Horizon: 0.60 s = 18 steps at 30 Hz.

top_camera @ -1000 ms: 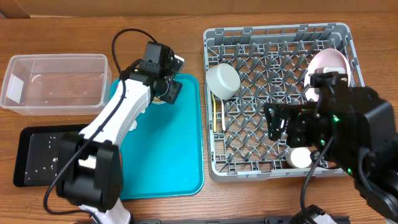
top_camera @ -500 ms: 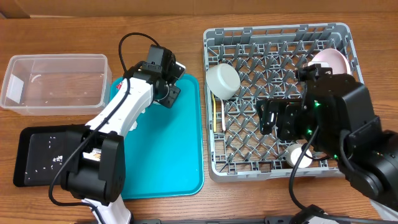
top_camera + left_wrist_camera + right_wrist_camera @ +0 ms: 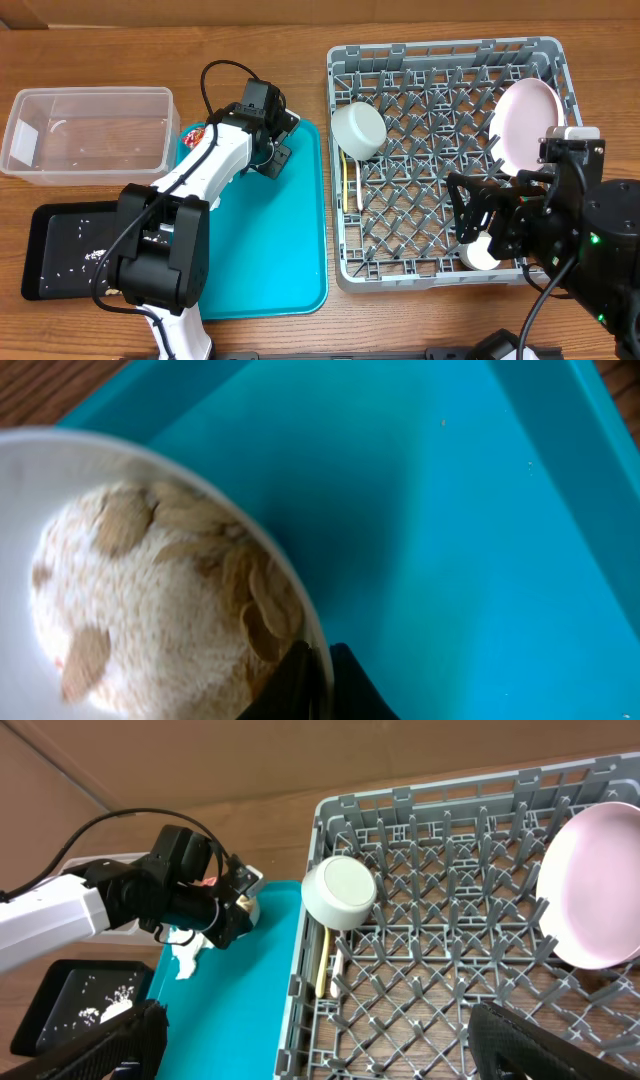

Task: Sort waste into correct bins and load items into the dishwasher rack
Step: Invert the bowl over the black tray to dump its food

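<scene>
My left gripper (image 3: 322, 670) is shut on the rim of a white bowl (image 3: 25, 540) holding beige food scraps (image 3: 150, 600), near the middle of the teal tray's (image 3: 280, 240) far edge. Overhead, the left gripper (image 3: 268, 152) hides most of that bowl. A red wrapper (image 3: 195, 133) lies just left of it, and a white napkin (image 3: 185, 955) lies beside it. The grey dishwasher rack (image 3: 345, 265) holds a pink plate (image 3: 528, 122), an upturned white bowl (image 3: 358, 128), a pale yellow spoon and fork (image 3: 347, 185) and another white bowl (image 3: 481, 252). My right gripper (image 3: 480, 215) hangs open over the rack's near-right part.
A clear plastic tub (image 3: 88, 132) stands at the far left. In front of it sits the black tray (image 3: 70, 250), sprinkled with crumbs. The left arm's cable (image 3: 215, 75) loops above the teal tray.
My left gripper has closed onto the bowl's rim. The right arm has pulled back toward the near right, uncovering the pink plate.
</scene>
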Available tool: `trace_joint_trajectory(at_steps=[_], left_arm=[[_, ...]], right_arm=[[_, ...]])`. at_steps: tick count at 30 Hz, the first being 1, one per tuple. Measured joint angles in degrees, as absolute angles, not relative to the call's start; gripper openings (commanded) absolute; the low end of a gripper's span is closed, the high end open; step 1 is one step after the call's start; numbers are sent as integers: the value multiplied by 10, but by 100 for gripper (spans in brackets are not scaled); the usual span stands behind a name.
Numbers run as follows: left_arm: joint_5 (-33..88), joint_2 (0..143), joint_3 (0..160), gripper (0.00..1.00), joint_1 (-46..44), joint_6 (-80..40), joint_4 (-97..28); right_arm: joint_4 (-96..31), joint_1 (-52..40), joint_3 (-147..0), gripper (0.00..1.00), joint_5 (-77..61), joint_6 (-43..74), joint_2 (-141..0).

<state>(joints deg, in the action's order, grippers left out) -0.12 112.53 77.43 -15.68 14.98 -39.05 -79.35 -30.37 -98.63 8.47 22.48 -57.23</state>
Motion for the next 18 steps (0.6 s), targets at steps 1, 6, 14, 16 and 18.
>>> trace_joint_trajectory(at_steps=[1, 6, 14, 16, 18], left_arm=[[-5, 1125, 776, 4, -157, 150, -391], [-10, 1119, 793, 4, -157, 123, -428], [-7, 1063, 836, 4, -188, 42, -559], [-6, 1025, 842, 4, -202, -1, -587], [-2, 985, 846, 4, -211, -46, -618]], right_arm=[[-794, -304, -986, 100, 85, 225, -573], [-794, -304, -986, 100, 86, 225, -579], [-797, -304, -986, 100, 86, 225, -579], [-798, -304, -986, 100, 86, 225, -579], [-801, -304, -986, 100, 86, 225, -579]])
